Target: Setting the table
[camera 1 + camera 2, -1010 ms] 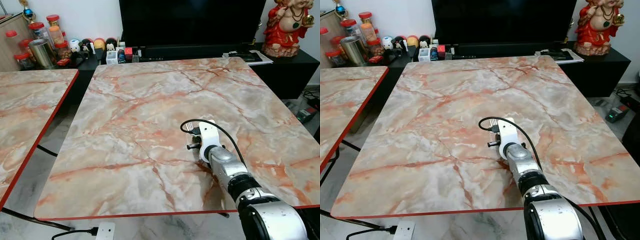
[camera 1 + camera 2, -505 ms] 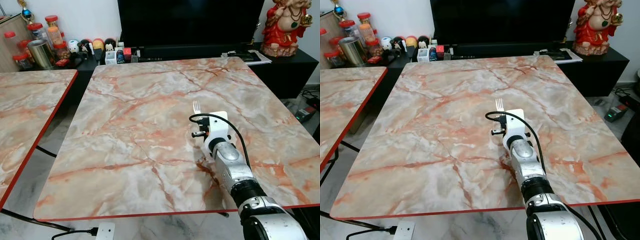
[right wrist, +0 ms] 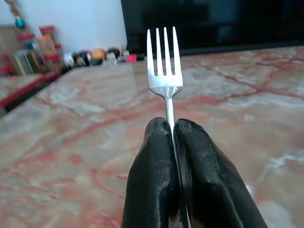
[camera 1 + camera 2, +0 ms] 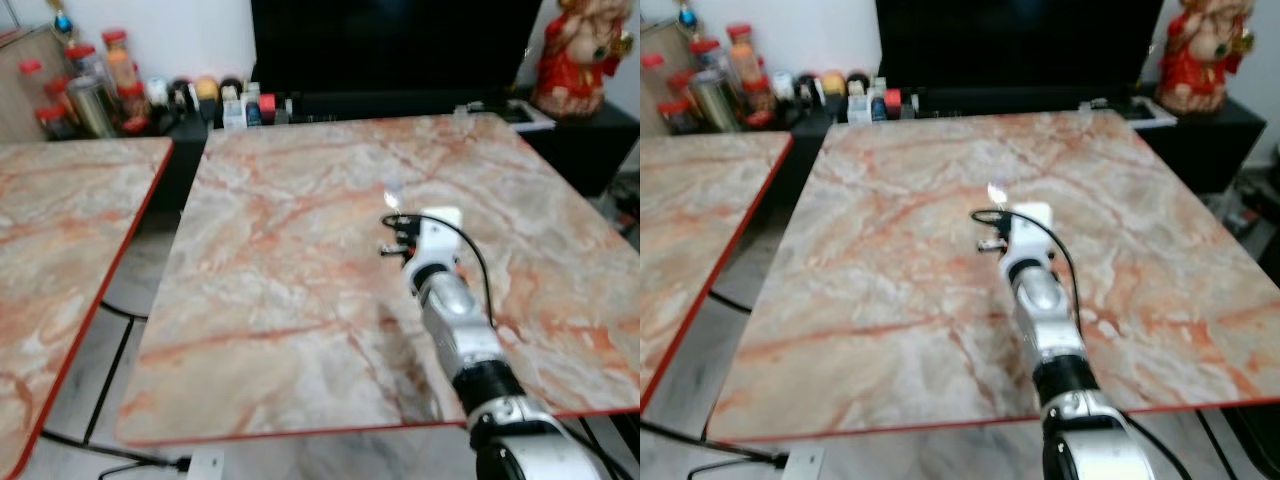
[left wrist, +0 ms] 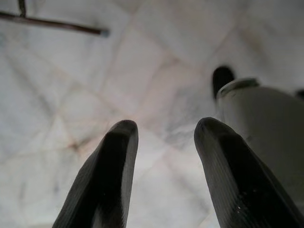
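Observation:
A silver fork (image 3: 165,71) stands tines up, its handle pinched in my right gripper (image 3: 172,126), which is shut on it. In the eye views the right arm reaches over the middle of the marble table (image 4: 300,250), and the fork's tines (image 4: 393,192) show just beyond the white wrist housing (image 4: 437,232). My left gripper (image 5: 164,130) hangs open over pale floor tiles, nothing between its fingers (image 5: 114,171).
A second marble table (image 4: 60,230) with a red edge stands to the left across a gap. Behind are a black TV cabinet with jars and small items (image 4: 110,85), a dark screen (image 4: 1020,40) and a red statue (image 4: 585,55) at right. My left gripper's white wrist housing shows over the floor.
The right arm has pushed farther forward over the table with the fork, raising it. The head camera has shifted and the picture is now blurred.

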Robot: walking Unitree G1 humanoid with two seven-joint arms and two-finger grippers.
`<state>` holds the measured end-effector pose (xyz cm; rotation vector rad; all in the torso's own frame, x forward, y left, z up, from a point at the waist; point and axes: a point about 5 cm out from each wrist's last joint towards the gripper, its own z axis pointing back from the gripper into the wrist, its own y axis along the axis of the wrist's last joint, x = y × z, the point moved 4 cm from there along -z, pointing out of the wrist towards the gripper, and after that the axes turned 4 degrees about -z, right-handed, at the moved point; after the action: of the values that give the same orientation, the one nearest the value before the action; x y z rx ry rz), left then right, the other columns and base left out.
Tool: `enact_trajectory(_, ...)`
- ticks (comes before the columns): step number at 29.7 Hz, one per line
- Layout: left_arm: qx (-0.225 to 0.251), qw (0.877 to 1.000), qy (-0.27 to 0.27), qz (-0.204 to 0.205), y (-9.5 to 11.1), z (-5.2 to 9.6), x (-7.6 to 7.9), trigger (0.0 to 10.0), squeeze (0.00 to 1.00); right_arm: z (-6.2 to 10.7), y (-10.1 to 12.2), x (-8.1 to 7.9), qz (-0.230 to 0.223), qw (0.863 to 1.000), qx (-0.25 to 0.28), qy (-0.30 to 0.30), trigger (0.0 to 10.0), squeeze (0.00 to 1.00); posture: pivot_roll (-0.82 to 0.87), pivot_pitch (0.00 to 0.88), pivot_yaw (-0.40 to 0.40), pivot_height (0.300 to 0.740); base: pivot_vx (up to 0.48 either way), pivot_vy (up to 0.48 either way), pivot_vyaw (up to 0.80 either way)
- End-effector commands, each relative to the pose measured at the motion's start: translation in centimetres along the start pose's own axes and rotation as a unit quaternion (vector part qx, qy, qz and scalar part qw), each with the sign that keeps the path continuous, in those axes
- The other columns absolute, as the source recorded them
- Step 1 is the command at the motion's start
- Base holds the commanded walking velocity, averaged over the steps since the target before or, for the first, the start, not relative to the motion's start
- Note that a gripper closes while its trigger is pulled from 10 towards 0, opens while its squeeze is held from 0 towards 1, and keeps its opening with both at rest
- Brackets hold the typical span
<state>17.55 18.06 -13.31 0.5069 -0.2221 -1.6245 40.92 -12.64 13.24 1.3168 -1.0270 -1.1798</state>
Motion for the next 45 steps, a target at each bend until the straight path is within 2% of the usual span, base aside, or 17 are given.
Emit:
enact_trajectory(1,-0.023,1.000,-0.004,0.004,-1.2,0.1,0.4,10.0,0.00,0.0,0.6,0.6,-0.003,1.000,0.011,-0.006,10.0,0.00,-0.01,0.000,0.042,0.740,0.000,0.480,0.00)
enact_trajectory(23,-0.021,1.000,-0.001,0.011,-0.9,0.1,0.4,10.0,0.00,0.0,1.5,-0.6,0.003,1.000,0.022,0.010,10.0,0.00,0.00,0.000,0.040,0.740,0.000,0.480,0.00)
enact_trajectory(45,-0.021,1.000,-0.001,0.010,-1.2,0.1,0.5,10.0,0.00,0.1,1.1,-1.2,0.002,1.000,0.014,0.019,10.0,0.00,0.01,0.000,0.035,0.740,0.000,0.480,0.00)
